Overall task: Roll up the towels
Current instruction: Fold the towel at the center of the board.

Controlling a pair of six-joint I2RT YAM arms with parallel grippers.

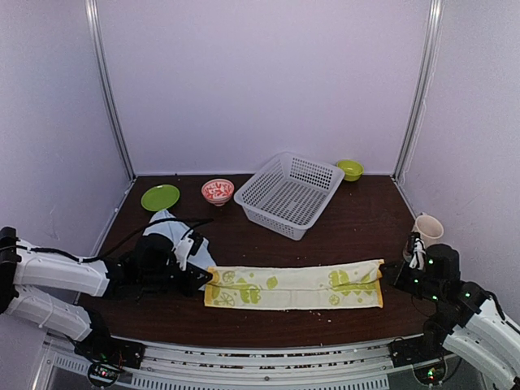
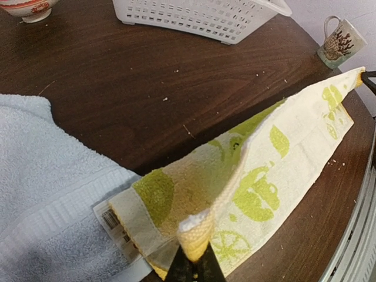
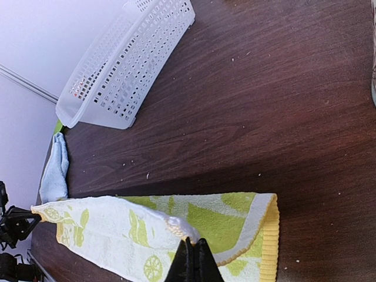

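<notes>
The lime-green printed towel (image 1: 292,286) lies folded into a long strip across the near part of the table, stretched between both grippers. My left gripper (image 1: 207,278) is shut on its left edge; in the left wrist view the jaws (image 2: 195,261) pinch a raised yellow hem of the towel (image 2: 276,158). My right gripper (image 1: 388,272) is shut on the right end, where the fingers (image 3: 194,247) pinch a lifted fold of the towel (image 3: 111,226). The pale blue towel (image 1: 175,231) lies crumpled beside the left gripper, touching the green towel's left end (image 2: 41,194).
A white mesh basket (image 1: 288,195) stands at the back centre. A green plate (image 1: 160,197) and a red-patterned bowl (image 1: 217,192) sit back left, a small green bowl (image 1: 350,169) back right. A mug (image 1: 427,229) stands near the right arm.
</notes>
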